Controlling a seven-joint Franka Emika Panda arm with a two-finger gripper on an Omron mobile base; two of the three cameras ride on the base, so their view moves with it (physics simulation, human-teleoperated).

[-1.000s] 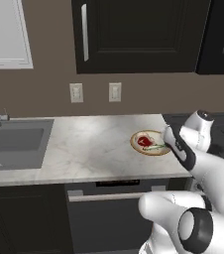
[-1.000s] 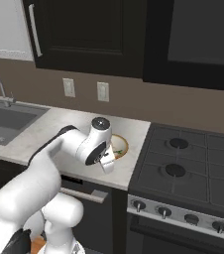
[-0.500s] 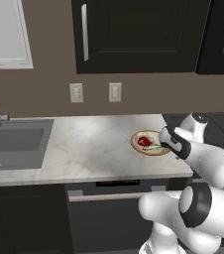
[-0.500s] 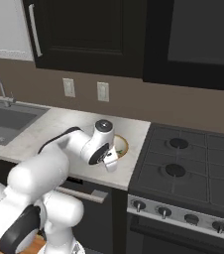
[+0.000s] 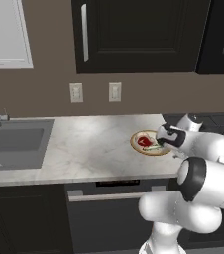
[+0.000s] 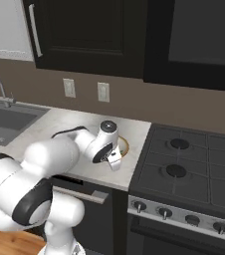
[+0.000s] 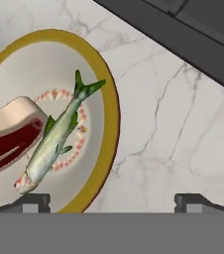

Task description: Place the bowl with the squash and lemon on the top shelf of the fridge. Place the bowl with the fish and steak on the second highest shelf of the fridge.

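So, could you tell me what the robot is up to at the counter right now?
The arm is reaching over the marble counter toward the bowl with the fish and steak, which sits near the stove. The gripper is open and hovers by the dish's rim, holding nothing. The fish and the steak lie side by side in the dish, which has not yet been picked up.
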